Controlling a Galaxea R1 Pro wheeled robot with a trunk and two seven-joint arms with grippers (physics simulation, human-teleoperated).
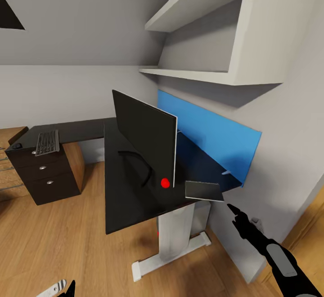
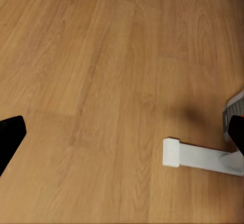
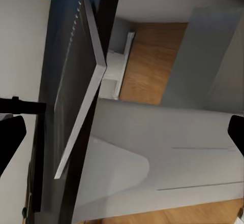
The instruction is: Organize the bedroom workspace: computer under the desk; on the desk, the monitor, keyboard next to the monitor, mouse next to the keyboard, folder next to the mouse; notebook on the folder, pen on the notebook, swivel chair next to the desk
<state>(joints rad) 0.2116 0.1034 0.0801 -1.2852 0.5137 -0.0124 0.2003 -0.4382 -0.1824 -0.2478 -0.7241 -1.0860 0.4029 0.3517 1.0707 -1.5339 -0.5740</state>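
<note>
On glossy black desk, thin monitor (perhaps matte)

The monitor blocks the desk's middle; its front edge holds a notebook at the right.

Desk: L-shaped, glossy black top, white leg, dark drawer unit w/ silver knobs at far end. Monitor: thin black panel, pale edge, upright on desk, red light at lower corner, seen at an angle. Keyboard: flat on desk top above drawers, well apart from monitor. Panel: bright blue, standing on edge behind monitor, against wall.
</note>
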